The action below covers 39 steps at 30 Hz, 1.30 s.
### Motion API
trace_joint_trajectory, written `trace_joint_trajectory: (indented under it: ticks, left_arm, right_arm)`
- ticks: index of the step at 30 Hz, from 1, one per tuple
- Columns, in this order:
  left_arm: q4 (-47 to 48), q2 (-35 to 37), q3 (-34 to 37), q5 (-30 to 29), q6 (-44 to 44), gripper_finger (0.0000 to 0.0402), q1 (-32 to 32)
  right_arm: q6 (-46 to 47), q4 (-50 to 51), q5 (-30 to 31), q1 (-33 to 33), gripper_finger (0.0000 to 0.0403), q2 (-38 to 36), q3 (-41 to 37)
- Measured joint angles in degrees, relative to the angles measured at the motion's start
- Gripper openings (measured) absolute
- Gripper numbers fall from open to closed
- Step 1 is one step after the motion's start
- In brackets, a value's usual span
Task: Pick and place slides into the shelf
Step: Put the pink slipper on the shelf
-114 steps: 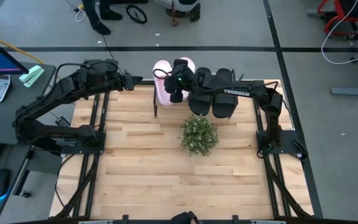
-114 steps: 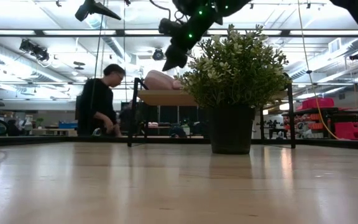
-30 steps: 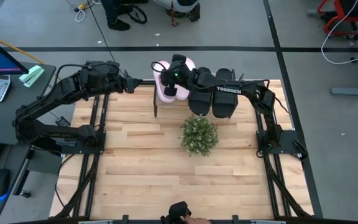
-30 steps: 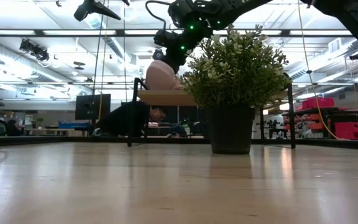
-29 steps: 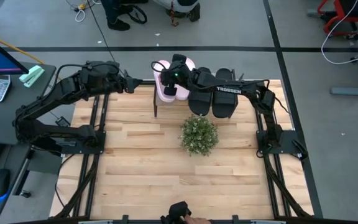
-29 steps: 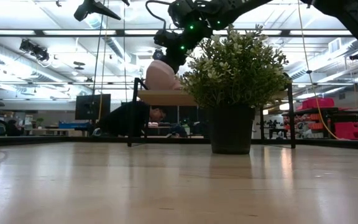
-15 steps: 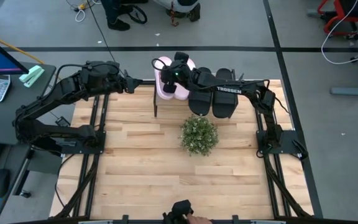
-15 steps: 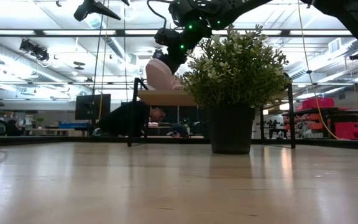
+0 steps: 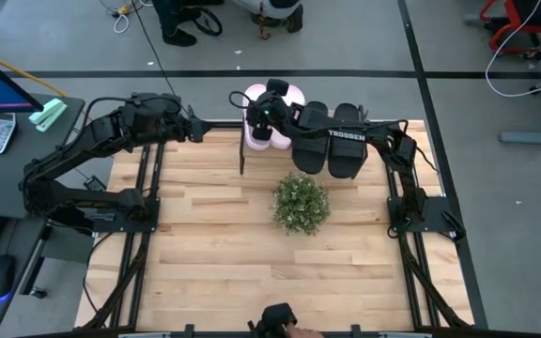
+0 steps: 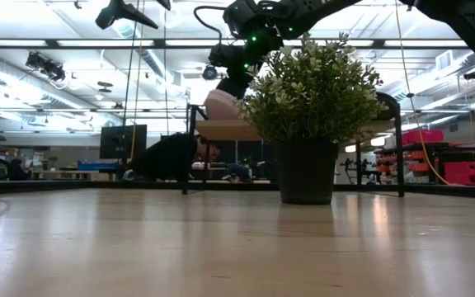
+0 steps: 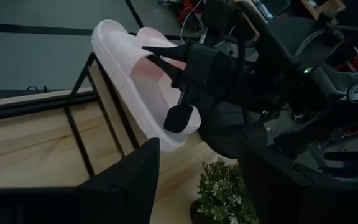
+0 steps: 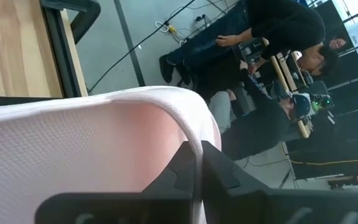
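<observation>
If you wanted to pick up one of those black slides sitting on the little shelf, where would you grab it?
Probably by the broad strap of the black slide, coming straight down from above. Both black slides lie flat, side by side on the shelf, so the arched strap is the raised part a gripper could close across. The right gripper is busy, shut on the pink slide beside them; the left gripper waits beside the shelf.

Pale pink slides [image 9: 256, 131], black slides [image 9: 330, 150] (broad straps), green plant [image 9: 300, 204].

Four cameras covering one table
Overhead looking straight down, low one looking level across; both sharing the plant [image 9: 301, 204] [image 10: 308, 82].
</observation>
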<state>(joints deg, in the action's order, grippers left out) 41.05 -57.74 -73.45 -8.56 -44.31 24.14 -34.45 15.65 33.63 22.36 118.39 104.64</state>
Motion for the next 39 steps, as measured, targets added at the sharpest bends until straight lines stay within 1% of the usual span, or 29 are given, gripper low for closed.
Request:
trace_joint_trajectory:
  ticks: [5, 12, 16, 27, 32, 35, 39]
  left_arm:
    - [0.9, 0.0, 0.0, 0.0, 0.0, 0.0219, 0.0]
    - [0.9, 0.0, 0.0, 0.0, 0.0, 0.0213, 0.0]
    - [0.9, 0.0, 0.0, 0.0, 0.0, 0.0215, 0.0]
    - [1.0, 0.0, 0.0, 0.0, 0.0, 0.0216, 0.0]
    - [0.9, 0.0, 0.0, 0.0, 0.0, 0.0212, 0.0]
    - [0.9, 0.0, 0.0, -0.3, 0.0, 0.0211, 0.0]
    - [0.9, 0.0, 0.0, -0.4, 0.0, 0.0215, 0.0]
  right_arm:
    - [-0.1, -0.8, -0.6, -0.5, 0.0009, 0.0, 0.0]
    - [-0.1, -5.4, -1.4, -0.7, 0.0009, 0.0, 0.0]
    - [-0.6, -7.6, -1.2, 0.2, 0.0009, 0.0, 0.0]
    - [-0.6, -7.5, -1.2, 5.6, 0.0009, 0.0, 0.0]
    - [-0.6, -7.4, -3.8, 6.1, 0.0009, 0.0, 0.0]
    - [0.9, -6.5, -4.9, 6.1, 0.0009, 0.0, 0.0]
    - [1.9, -5.6, -5.5, 6.1, 0.0009, 0.0, 0.0]
